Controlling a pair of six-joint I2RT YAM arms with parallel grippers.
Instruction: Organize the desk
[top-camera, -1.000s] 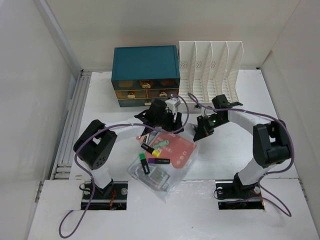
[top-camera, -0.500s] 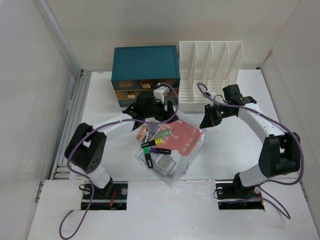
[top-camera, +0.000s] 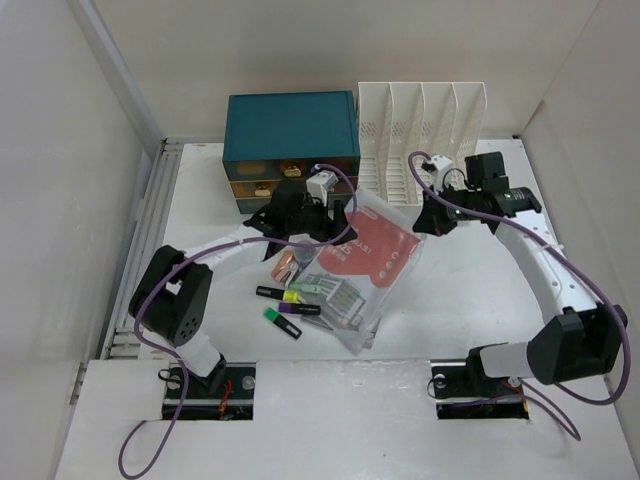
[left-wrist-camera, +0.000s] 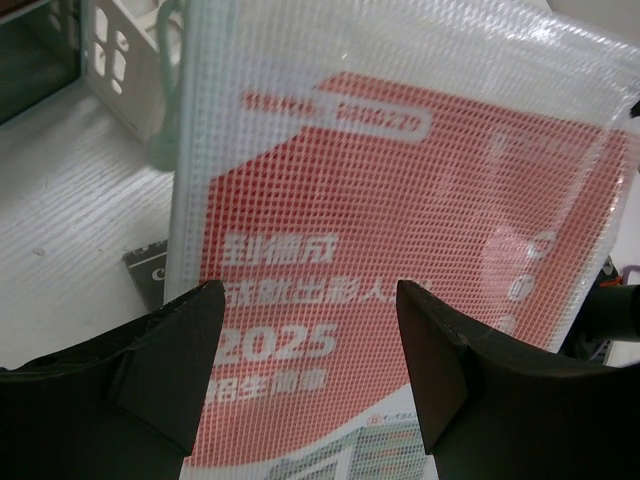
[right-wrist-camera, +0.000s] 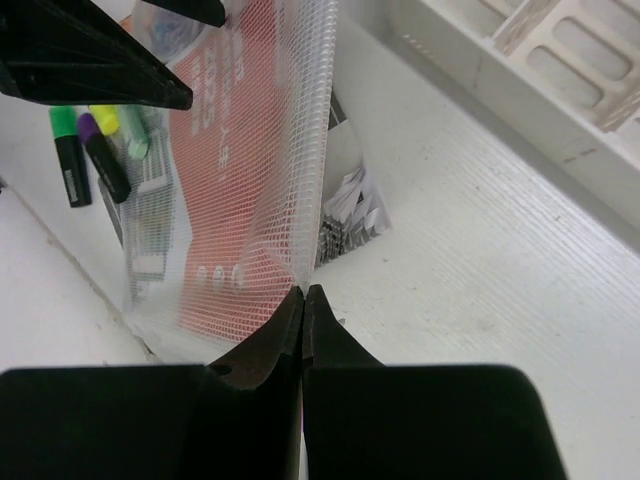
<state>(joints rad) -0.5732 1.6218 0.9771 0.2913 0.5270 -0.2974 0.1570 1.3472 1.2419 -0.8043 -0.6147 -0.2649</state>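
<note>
The right fingers (right-wrist-camera: 303, 290) are pressed together, pinching one corner of a see-through net bag (top-camera: 372, 262) and holding that end up off the white bench (top-camera: 480, 300). A red paper (left-wrist-camera: 400, 250) is inside the bag. The left fingers (left-wrist-camera: 305, 295) are spread wide, close over the bag. Three marker pens (top-camera: 285, 308) lie on the bench beside the bag's low end. A teal drawer box (top-camera: 290, 122) and a white rack (top-camera: 420, 125) stand at the back of the bench.

The left arm (top-camera: 215, 250) stretches low from the near edge of the desk (top-camera: 480, 300) toward its far edge, the left gripper (left-wrist-camera: 310, 300) with jaws spread apart. The right arm (top-camera: 540, 260) arches high, bent inward, the right gripper (right-wrist-camera: 303, 292) pinched tight on an edge of the mesh pouch (right-wrist-camera: 250, 150).
</note>
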